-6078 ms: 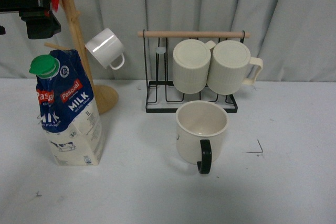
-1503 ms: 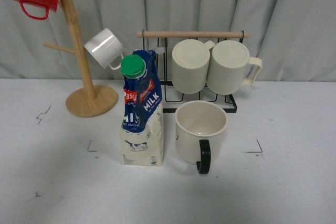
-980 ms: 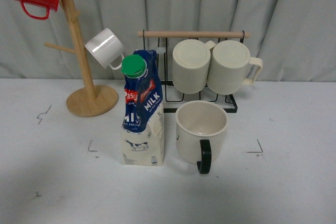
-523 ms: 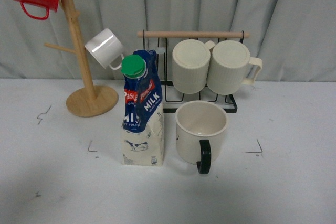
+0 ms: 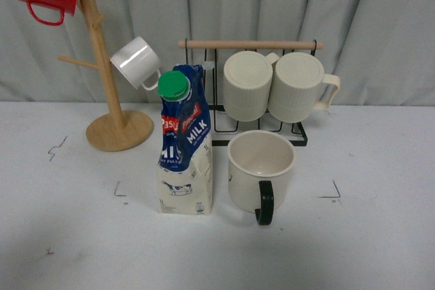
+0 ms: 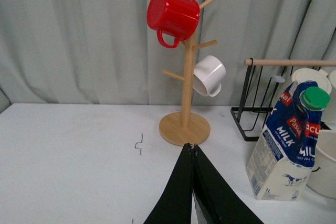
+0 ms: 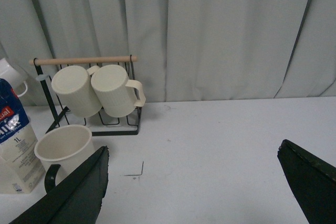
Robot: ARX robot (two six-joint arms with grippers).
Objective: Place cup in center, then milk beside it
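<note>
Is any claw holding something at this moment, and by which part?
Nothing is held. The left claw is shut on nothing, the right claw is open; milk and cup stand free.

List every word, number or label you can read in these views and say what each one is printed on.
"MILK": blue part of the milk carton.
"1L": beside that part on the carton.
"Pas": cut-off brand word on the carton's blue top; the left wrist view shows "Pasc".
Small print low on the carton, by the cow picture: too small to read.
The dark mark on the cup: too small to read.
</note>
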